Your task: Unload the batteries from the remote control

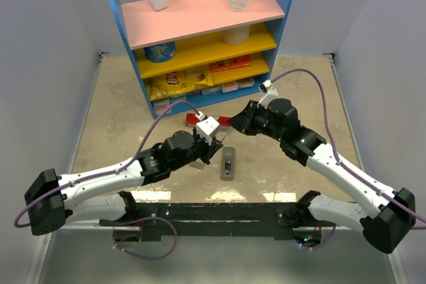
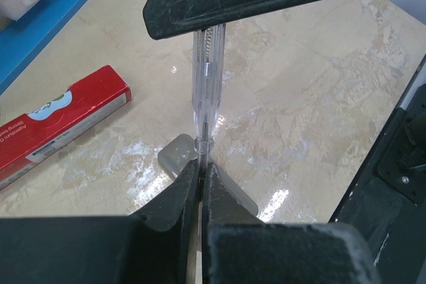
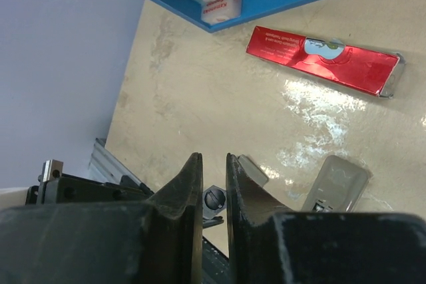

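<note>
**Grey remote lies lengthwise on the table between two grippers**

Pinched tight, the left gripper [image 2: 200,172] holds a clear pen-like stick [image 2: 203,84] by one end. Its wrist view shows a coil spring [image 2: 211,34] inside the stick and a flat grey plate [image 2: 174,155] under the fingertips, neither of them plain from overhead. Just right of that gripper the remote control [image 1: 227,163] lies flat on the beige table [image 1: 120,111]. Its long axis runs from the arms' side toward the shelf unit [image 1: 200,44], with a paler face up. I cannot make out the batteries in it. Farther back and right, the right gripper [image 3: 214,164] hovers with its jaws a narrow slit apart and the stick's other end between them. Only its wrist view shows the whole red box [image 3: 323,61], near the shelf's blue base.
</note>
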`<action>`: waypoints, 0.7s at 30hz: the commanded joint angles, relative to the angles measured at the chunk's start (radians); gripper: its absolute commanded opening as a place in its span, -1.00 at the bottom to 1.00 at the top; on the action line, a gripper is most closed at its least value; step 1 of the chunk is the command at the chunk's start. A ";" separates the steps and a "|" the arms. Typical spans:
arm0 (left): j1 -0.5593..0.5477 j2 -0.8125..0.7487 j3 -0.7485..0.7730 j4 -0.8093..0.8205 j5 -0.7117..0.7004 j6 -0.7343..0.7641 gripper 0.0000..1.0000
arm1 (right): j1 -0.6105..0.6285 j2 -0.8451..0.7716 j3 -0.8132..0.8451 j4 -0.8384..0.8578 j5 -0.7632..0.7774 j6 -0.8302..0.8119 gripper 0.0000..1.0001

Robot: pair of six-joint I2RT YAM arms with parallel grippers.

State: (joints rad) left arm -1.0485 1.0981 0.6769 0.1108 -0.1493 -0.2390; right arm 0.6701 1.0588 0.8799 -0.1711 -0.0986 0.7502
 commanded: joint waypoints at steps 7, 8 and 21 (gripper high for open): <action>0.007 -0.027 0.027 -0.020 -0.029 -0.103 0.11 | 0.000 -0.210 -0.200 0.110 0.091 -0.075 -1.00; 0.013 -0.030 0.030 -0.042 -0.029 -0.120 0.11 | 0.000 -0.244 -0.219 0.128 0.097 -0.086 -1.00; 0.231 0.008 -0.056 -0.039 0.191 -0.324 -0.02 | 0.055 -0.379 -0.492 0.321 0.313 -0.189 -1.00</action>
State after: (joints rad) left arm -0.8276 1.0966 0.6411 0.0418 -0.0277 -0.5030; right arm 0.7006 0.7139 0.4084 0.0311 0.1093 0.6312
